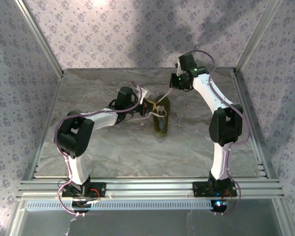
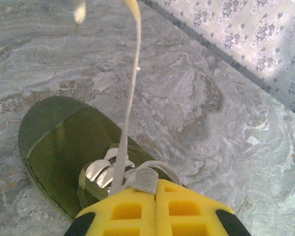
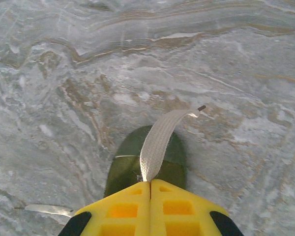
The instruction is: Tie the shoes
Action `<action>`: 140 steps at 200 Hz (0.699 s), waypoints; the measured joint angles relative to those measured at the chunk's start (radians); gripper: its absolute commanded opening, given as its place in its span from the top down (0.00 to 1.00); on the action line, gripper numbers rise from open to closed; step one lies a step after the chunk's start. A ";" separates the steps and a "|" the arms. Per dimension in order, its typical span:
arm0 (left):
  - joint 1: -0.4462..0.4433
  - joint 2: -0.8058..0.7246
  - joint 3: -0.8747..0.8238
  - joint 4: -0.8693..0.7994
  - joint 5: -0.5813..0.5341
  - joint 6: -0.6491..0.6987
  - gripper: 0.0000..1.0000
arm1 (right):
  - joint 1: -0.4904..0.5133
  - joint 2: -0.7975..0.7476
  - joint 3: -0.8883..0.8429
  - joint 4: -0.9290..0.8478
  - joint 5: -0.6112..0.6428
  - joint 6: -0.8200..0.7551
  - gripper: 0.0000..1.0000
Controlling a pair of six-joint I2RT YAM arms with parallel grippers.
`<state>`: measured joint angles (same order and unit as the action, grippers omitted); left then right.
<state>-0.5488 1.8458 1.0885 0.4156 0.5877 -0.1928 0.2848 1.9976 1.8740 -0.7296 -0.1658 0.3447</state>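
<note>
The olive-green shoe (image 1: 161, 120) lies on the marble table (image 1: 113, 152), just beneath both sets of fingers. The left gripper (image 2: 156, 186) has its yellow fingers pressed together on a short bit of white lace (image 2: 145, 180) right at the eyelets. The right gripper (image 3: 150, 184) pinches the other lace (image 3: 160, 142), whose tip pokes out ahead. Looks like the opening step, with both ends in hand; next they need crossing without a slip.

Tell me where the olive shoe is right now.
In the top view the olive shoe lies near the middle of the table, just right of the left gripper and below-left of the right gripper, each shut on a white lace.
</note>
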 measured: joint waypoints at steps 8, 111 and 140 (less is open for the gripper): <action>0.000 0.000 0.006 0.000 0.000 -0.003 1.00 | -0.005 -0.011 -0.015 0.001 0.011 0.000 1.00; 0.000 0.000 0.014 0.000 0.060 -0.018 1.00 | -0.004 0.099 0.128 -0.014 0.117 0.006 1.00; 0.000 0.000 0.015 0.000 0.078 -0.018 1.00 | 0.051 0.227 0.255 -0.034 0.150 -0.017 1.00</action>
<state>-0.5488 1.8458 1.1034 0.4156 0.6659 -0.2111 0.3363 2.2246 2.1292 -0.7635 -0.0154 0.3279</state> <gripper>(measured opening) 0.042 0.052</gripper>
